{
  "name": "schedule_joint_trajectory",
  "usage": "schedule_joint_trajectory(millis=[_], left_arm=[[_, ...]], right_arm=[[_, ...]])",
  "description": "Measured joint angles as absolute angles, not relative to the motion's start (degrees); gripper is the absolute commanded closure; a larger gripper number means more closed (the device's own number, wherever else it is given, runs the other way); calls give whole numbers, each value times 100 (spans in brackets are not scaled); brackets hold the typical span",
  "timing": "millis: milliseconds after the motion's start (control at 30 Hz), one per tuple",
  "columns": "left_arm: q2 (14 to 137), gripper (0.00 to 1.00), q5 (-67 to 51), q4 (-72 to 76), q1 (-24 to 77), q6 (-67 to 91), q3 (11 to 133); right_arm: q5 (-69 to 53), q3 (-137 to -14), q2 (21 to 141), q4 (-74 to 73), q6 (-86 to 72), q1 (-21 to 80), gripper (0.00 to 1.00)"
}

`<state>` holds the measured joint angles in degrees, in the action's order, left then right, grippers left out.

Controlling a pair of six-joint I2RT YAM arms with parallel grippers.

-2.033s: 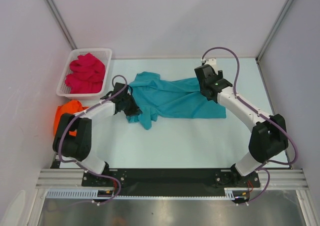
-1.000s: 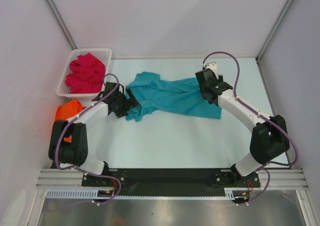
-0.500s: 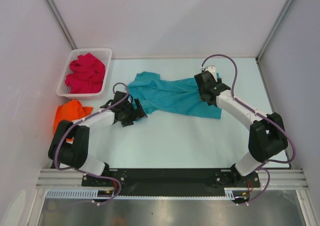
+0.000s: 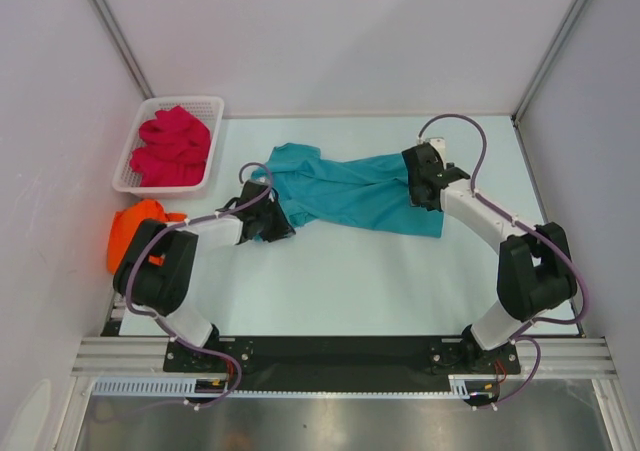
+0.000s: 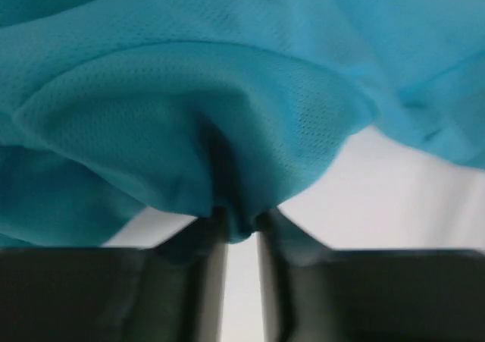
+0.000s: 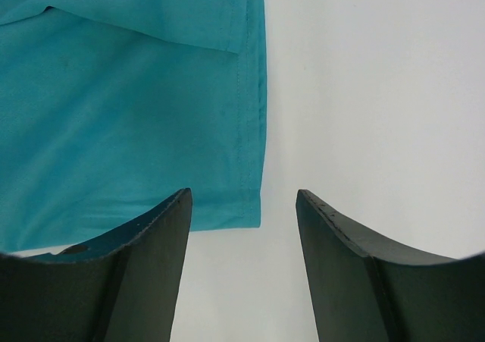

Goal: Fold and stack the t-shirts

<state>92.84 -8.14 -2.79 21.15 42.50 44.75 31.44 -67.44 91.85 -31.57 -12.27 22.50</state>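
Note:
The teal-blue t-shirt (image 4: 345, 193) lies spread and wrinkled across the middle of the table. My left gripper (image 4: 272, 223) is at its lower left edge, shut on a pinched fold of the teal cloth (image 5: 241, 224). My right gripper (image 4: 421, 179) hovers open over the shirt's right end. In the right wrist view its jaws (image 6: 243, 199) stand wide apart, with a hemmed corner of the shirt (image 6: 250, 205) between them, not gripped. The crimson-pink t-shirt (image 4: 175, 143) is bunched in the basket. The bright orange t-shirt (image 4: 138, 226) lies crumpled at the table's left edge.
The white lattice basket (image 4: 132, 176) stands at the back left corner. Grey walls close in the table on the left, back and right. Bare pale table (image 4: 380, 281) lies in front of the teal shirt.
My left gripper has lowered the shirt's hanging lower left part a little. My right gripper has moved a little right along the shirt's right end.

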Motion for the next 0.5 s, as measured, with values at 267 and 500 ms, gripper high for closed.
schedule_joint_trajectory(millis=[267,500], left_arm=[[9214,100,-764,-755,2121,4165,4499],[8340,100,-582,-1743,2097,3972,5107]], right_arm=[[2945,-6733,9233,-3166,-1358,2189,38],[2895,-6709,9389,-3170,-1505,2176,37]])
